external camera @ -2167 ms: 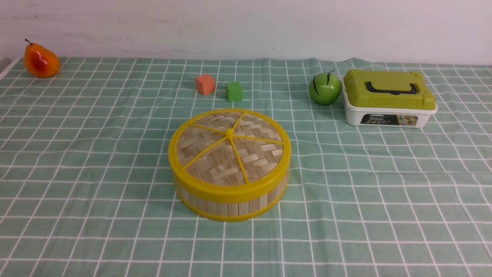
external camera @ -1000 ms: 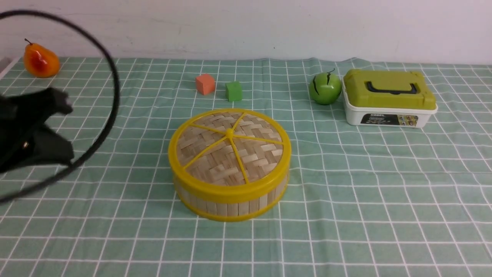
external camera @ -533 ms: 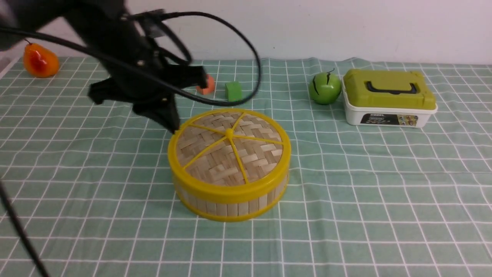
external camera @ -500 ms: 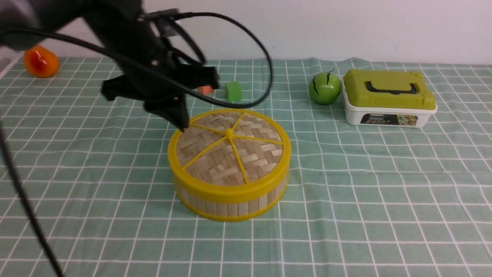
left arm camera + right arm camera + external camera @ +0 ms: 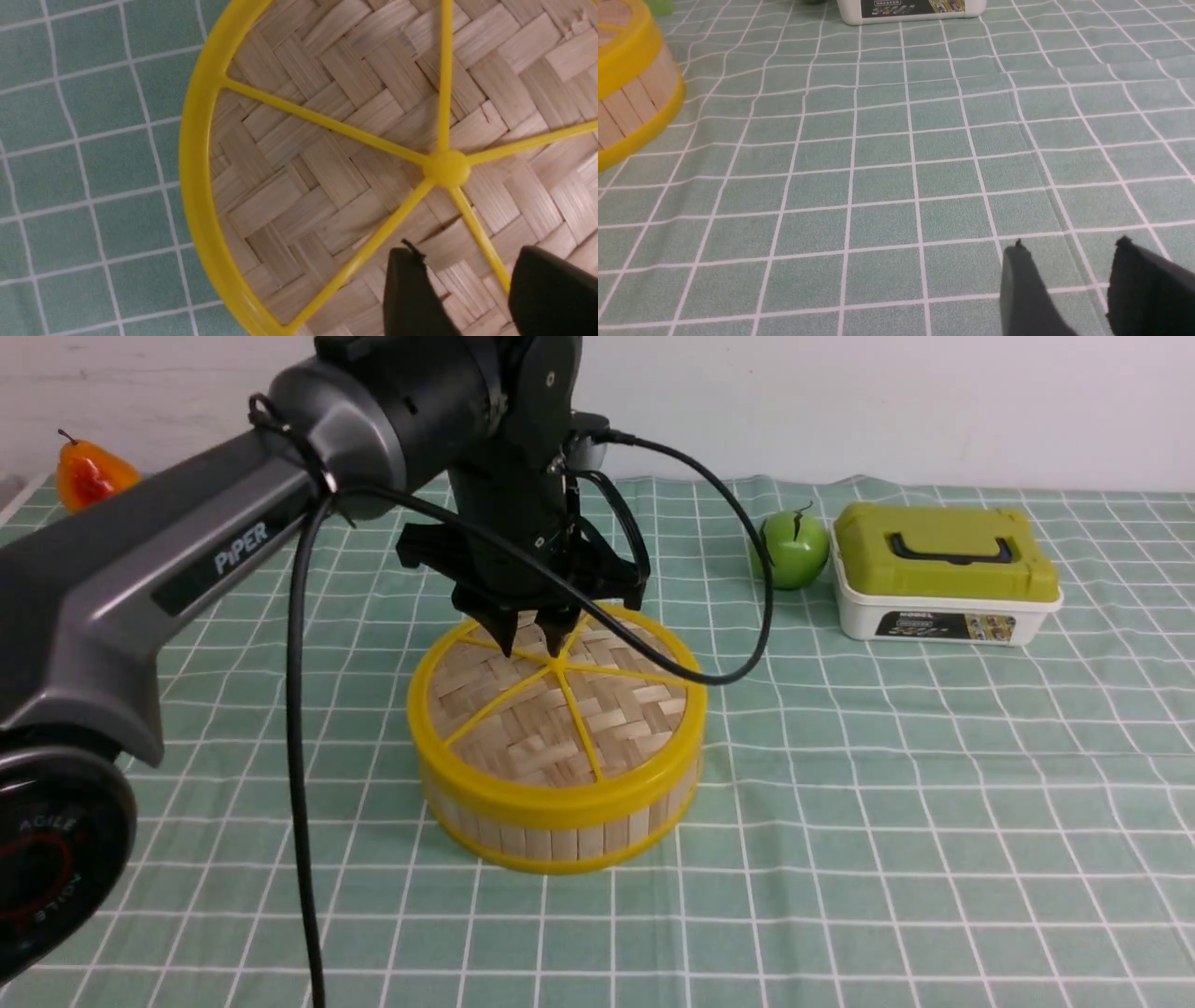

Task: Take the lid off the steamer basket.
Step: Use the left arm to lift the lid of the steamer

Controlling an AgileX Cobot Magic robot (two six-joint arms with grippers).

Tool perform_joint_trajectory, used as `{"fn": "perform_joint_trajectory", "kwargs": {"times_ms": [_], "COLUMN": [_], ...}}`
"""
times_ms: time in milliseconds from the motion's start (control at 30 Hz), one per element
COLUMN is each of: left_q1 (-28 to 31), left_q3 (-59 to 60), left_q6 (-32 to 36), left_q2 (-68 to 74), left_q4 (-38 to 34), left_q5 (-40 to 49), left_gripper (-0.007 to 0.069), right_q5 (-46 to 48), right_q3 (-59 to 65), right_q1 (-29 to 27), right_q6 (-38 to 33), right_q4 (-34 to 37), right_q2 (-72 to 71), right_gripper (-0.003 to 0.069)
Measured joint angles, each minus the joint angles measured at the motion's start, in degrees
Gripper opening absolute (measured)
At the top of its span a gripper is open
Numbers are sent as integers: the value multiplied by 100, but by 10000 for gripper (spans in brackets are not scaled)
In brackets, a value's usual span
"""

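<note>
We have our left end effector (image 5: 530, 642) parted, with nothing between its fingertips. The round woven-bamboo lid with yellow rim and spokes (image 5: 523, 737) lies just beneath them. We should center over its small yellow knob (image 5: 447, 169), descend gently, pinch squarely, then lift straight.

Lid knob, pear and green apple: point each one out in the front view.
Lid knob (image 5: 558, 665): front view, on the knob's yellow top.
Pear (image 5: 91, 473): front view, on its orange-red side.
Green apple (image 5: 796, 553): front view, on its green skin.
</note>
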Motion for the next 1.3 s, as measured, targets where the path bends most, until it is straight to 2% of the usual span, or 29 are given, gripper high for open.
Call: {"fn": "perform_joint_trajectory", "kwargs": {"times_ms": [167, 500, 967, 1100, 1300], "left_q1": [0, 0, 0, 0, 0], "left_q3": [-5, -5, -39, -44, -49], "left_q6": [0, 0, 0, 0, 0], "left_q2": [250, 444, 627, 627, 627], "left_q4": [-5, 5, 74, 107, 180], "left_q5": [-257, -590, -578, -546, -537], "left_gripper": [368, 373, 372, 347, 200], "right_q5": [0, 0, 0, 0, 0], "right_q3": [0, 0, 0, 0, 0], "right_q1": [0, 0, 0, 0, 0], "right_q6": [0, 0, 0, 0, 0], "right_q4": [0, 0, 0, 0, 0], "right_q2": [0, 0, 0, 0, 0], "right_gripper": [242, 242, 242, 242, 242]}}
